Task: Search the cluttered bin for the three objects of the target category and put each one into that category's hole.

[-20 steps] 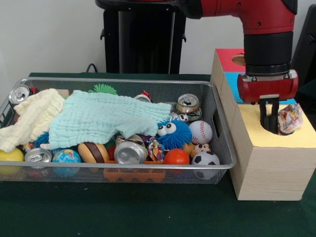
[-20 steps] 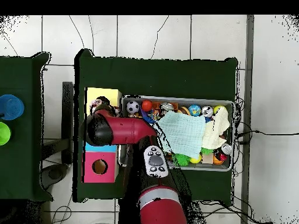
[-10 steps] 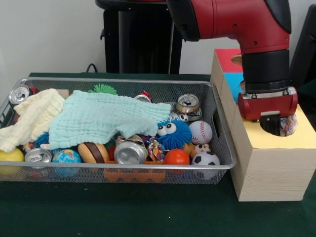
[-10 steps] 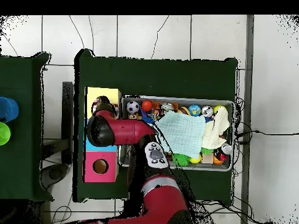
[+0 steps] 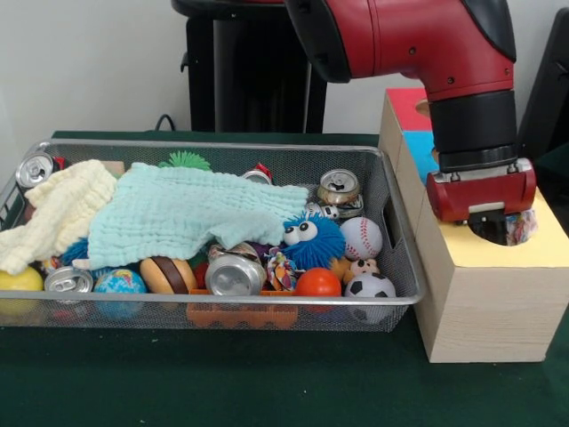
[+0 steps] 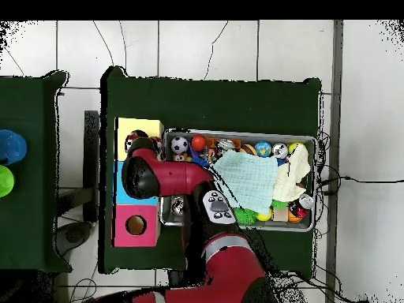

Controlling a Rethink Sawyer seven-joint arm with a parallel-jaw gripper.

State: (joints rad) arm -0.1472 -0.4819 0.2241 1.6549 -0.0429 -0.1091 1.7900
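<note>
My gripper (image 5: 491, 229) is sunk low over the hole in the yellow top (image 5: 544, 253) of the wooden box, its red hand resting just above the surface. A crinkly shiny wrapper (image 5: 522, 226) shows at the hand's left side, at the hole's edge. Whether it is held I cannot tell. In the overhead view the arm's end (image 6: 140, 175) covers the yellow section (image 6: 139, 126). The wire bin (image 5: 397, 233) to the right holds cans (image 5: 339, 187), balls (image 5: 361, 237), a blue fuzzy toy (image 5: 313, 239) and other small items.
A mint cloth (image 5: 191, 211) and a cream cloth (image 5: 55, 212) cover much of the bin. The box also has a blue section (image 5: 421, 151) and a red section with a hole (image 6: 135, 226). Blue and green items (image 6: 9, 158) sit on a side table.
The arm has swung over and lowered: the gripper, once just reaching into the yellow hole beside the wrapper, has dropped deeper into it, and the wrapper is now largely hidden.
</note>
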